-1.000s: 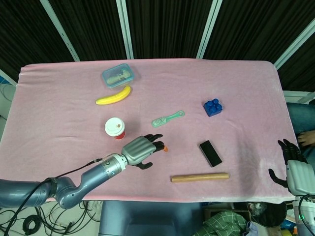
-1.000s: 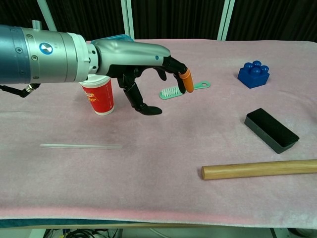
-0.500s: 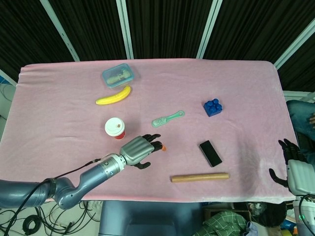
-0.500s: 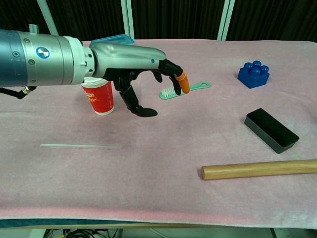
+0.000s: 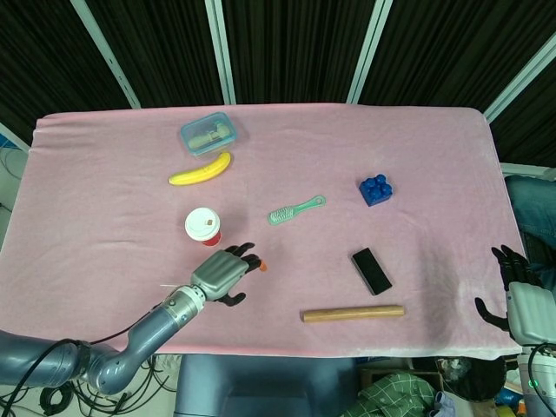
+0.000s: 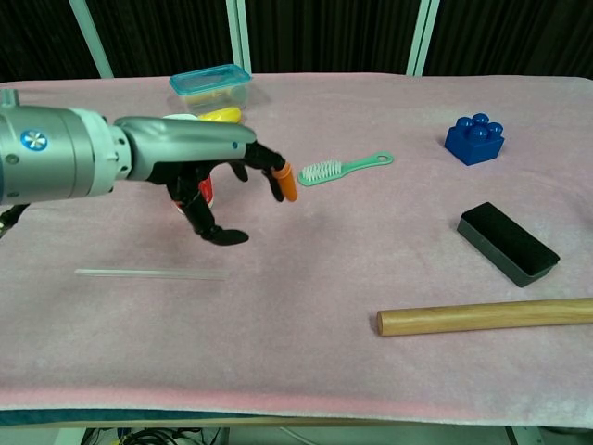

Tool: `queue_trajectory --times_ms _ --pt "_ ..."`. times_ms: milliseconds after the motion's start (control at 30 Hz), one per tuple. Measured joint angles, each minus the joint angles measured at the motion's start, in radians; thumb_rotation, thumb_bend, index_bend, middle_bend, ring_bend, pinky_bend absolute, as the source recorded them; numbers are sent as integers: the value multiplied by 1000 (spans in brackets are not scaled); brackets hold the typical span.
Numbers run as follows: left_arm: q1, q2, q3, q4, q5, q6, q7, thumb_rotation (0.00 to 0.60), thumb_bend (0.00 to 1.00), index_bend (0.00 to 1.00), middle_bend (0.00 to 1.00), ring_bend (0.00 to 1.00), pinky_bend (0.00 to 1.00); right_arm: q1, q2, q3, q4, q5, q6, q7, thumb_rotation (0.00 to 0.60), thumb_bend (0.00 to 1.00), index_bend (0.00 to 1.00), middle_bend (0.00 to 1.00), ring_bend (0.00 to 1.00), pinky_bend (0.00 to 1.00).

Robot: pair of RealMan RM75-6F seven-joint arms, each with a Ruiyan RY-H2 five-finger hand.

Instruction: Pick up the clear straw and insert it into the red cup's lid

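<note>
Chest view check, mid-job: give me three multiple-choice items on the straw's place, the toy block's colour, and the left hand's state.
1. Where does the clear straw lie?
A. in the cup's lid
B. flat on the pink cloth, nearer the camera than the left hand
C. on the black block

2. What colour is the toy brick?
A. blue
B. yellow
C. green

3. What is the left hand doing?
A. pinching the straw
B. gripping the red cup
C. holding nothing, fingers apart

Key: 1 B, the straw lies alone on the cloth; 2 A, it shows plainly blue; 3 C, nothing sits between its spread fingers.
</note>
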Motion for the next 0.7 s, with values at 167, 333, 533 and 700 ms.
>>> queue_trajectory --times_ms 167,333,533,700 --pt "30 -36 55 31 0 59 67 600 353 276 212 16 133 0 0 1 0 2 0 0 600 235 78 28 58 185" --pt "66 -98 76 92 12 107 92 600 353 289 214 25 131 0 0 1 0 3 -1 0 600 235 78 28 58 185" --pt "81 -135 76 136 27 107 97 600 353 330 217 35 131 1 0 2 1 4 -2 2 600 235 78 28 58 185" --pt "93 -166 78 171 39 105 118 600 353 378 220 35 131 1 0 3 2 6 -2 5 600 235 78 28 58 184"
